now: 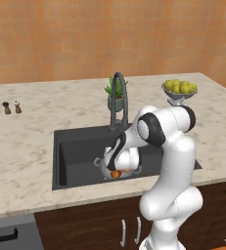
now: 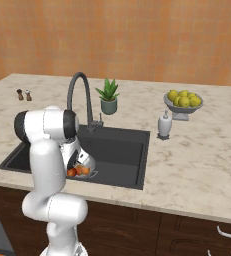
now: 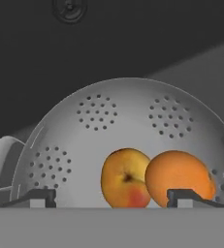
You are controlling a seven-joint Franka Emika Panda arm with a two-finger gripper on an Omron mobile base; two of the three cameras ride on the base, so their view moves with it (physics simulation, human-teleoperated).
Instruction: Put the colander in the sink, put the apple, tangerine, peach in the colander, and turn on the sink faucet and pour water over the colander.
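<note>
The pincer (image 3: 111, 197), seen in the hand view, stands released, its two dark tips wide apart and empty, just above the bowl of the round silver perforated metal colander (image 3: 133, 111). Directly ahead of the tips, two fruits rest side by side and touching on the colander floor: the creased orange peach with a reddish blush (image 3: 124, 178) and the smooth bright orange tangerine (image 3: 179, 178). The colander sits in the dark charcoal rectangular sink (image 1: 73, 146). Judged status: colander placement complete; two fruits loaded. The apple cannot be confirmed. Beyond the pincer, the tall dark grey gooseneck faucet (image 1: 118, 97) shows no stream; that step remains.
</note>
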